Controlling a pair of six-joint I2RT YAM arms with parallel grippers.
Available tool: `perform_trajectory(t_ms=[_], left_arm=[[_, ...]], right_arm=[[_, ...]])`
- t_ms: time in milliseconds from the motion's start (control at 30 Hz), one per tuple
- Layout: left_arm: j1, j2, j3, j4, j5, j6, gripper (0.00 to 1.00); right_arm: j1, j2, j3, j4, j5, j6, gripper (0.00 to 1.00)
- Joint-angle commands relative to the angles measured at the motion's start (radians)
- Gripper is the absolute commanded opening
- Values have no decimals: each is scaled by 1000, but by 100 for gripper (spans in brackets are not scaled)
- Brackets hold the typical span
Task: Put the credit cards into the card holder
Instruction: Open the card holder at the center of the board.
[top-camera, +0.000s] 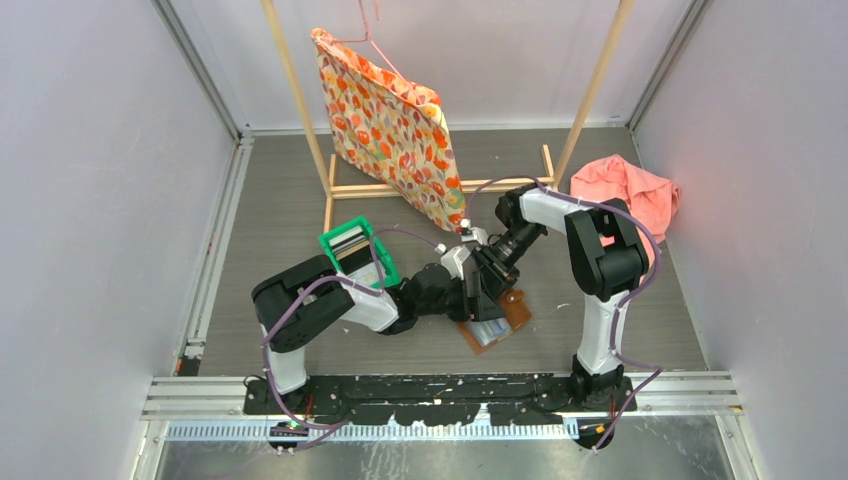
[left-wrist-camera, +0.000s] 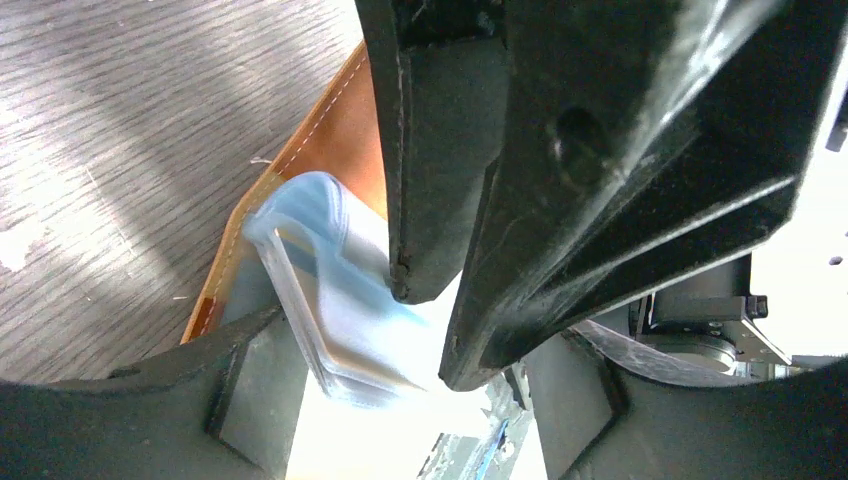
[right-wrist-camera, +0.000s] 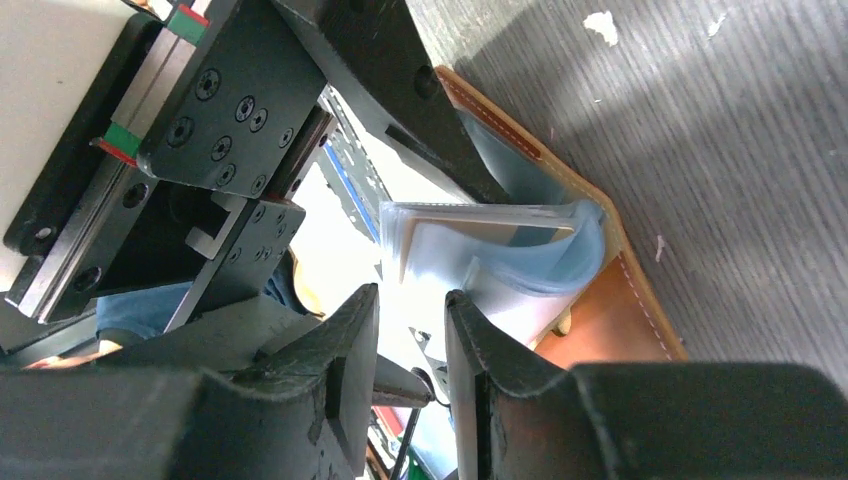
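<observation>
Both arms meet over the wallet (top-camera: 517, 308), which lies open and flat on the table (top-camera: 290, 200) near the front edge, between the two bases. Inside it, a stack of clear sleeves (right-wrist-camera: 520, 262) curls up from the brown leather. Left gripper (left-wrist-camera: 420, 410): released, fingers wide apart, with the free end of the sleeve stack standing between them and not clamped. Right gripper (right-wrist-camera: 410, 330): jaws only narrowly parted, nothing visible between them, tips just beside the near end of the stack. From the left wrist, the right arm's black fingers (left-wrist-camera: 430, 150) press down at the sleeves, perhaps holding them steady or spread; whether they touch is not clear. The top sleeve shows a flat tan-grey rectangle through the plastic; whether that is a card or just the wallet behind, I can't tell. No card is seen in either gripper. The bin (top-camera: 384, 262), well left of the wallet, holds pale flat pieces, possibly cards; too small to count. Judgement: task not yet done, with no card clearly seen lodged. Left to do: fetch whatever is in the bin, then slot each into a sleeve.
</observation>
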Motion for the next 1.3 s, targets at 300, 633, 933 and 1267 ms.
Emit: perform_trajectory(t_ms=[300,633,933,1267], left_arm=[[20,-32,-44,67,-31,-22,66],[26,-65,-76,69,-37,-19,66],[39,-85,-93,34,-43,-15,61],[41,-196,-84,-200,-101,53,60]], right_arm=[[-41,-81,-16,98,94,88,36],[-40,-130,-78,214,324,126,36],[-41,-188,-106,255,409,122,36],[-40,-415,-155,310,334,40,38]])
